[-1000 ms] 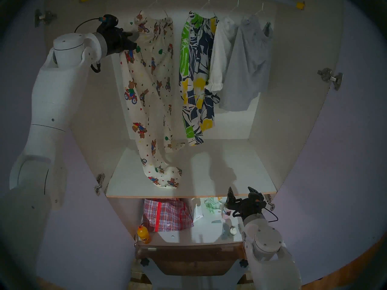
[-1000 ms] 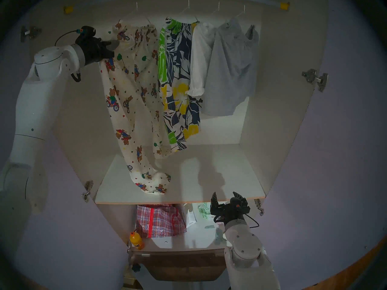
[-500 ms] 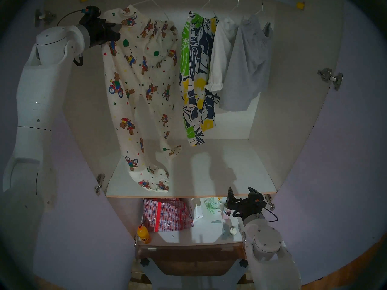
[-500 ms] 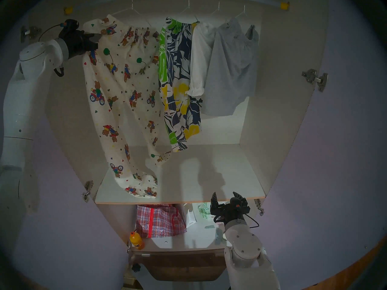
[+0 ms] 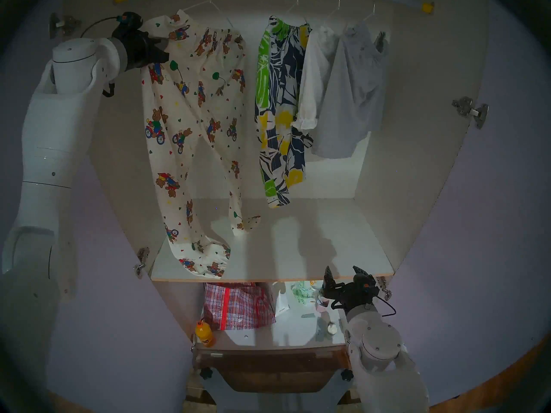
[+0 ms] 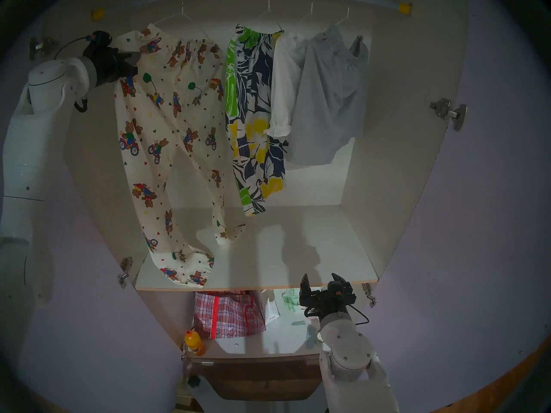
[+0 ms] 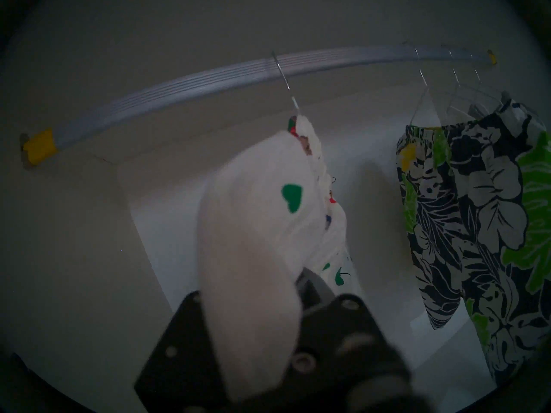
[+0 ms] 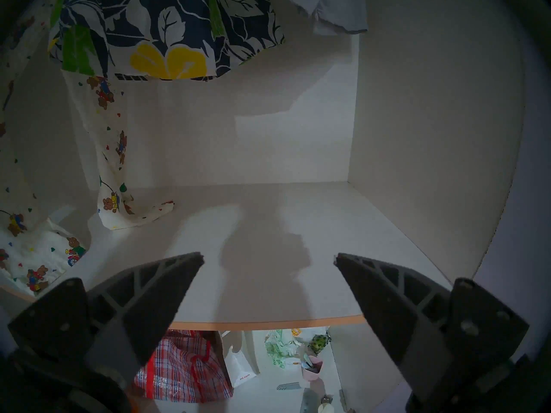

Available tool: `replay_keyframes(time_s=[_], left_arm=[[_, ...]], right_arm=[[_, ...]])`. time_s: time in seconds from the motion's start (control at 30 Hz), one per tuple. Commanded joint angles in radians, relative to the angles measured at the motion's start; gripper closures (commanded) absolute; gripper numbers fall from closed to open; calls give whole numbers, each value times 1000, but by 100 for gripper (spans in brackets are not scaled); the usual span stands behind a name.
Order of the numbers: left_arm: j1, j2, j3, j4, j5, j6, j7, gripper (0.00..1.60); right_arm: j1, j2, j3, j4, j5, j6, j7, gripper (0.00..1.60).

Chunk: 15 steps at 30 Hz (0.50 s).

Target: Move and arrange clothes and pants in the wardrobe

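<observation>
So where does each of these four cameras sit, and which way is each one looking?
Head stereo left: on the head, facing the wardrobe; both arms show.
Head stereo right: beside it, almost the same picture.
Left wrist: up by the rail; left gripper pinches the teddy-bear pants.
Right wrist: low, facing the shelf; right gripper open.
Both wrist views share the leaf-print pants.

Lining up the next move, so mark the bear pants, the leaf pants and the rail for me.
bear pants (image 5: 190, 111), head left view, on the upper leg cloth.
leaf pants (image 5: 280, 105), head left view, on the middle of the print.
rail (image 7: 185, 84), left wrist view, on the grey bar left of the hanger hook.
</observation>
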Motion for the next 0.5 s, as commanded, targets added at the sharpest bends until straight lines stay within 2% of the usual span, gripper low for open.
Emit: replay_keyframes(time_s=[0.0,0.1,0.13,0.23,0.47], left_arm=[[-27,13,-24,-20,-21,-8,-27,160],[-31,15,-14,-8,-53,-12,-99,160],[-33,5,-22,6,-80,-25,-139,160],[-52,-20,-18,41,-96,-36,-209,160],[-101,-59,38,87,-88,-47,-307,160]], right_arm=[[8,-1,0,-24,0,-3,0,0],[8,-1,0,-24,0,-3,0,0],[9,-1,0,-24,0,-3,0,0],[8,-1,0,-24,0,-3,0,0],[8,-1,0,-24,0,-3,0,0]])
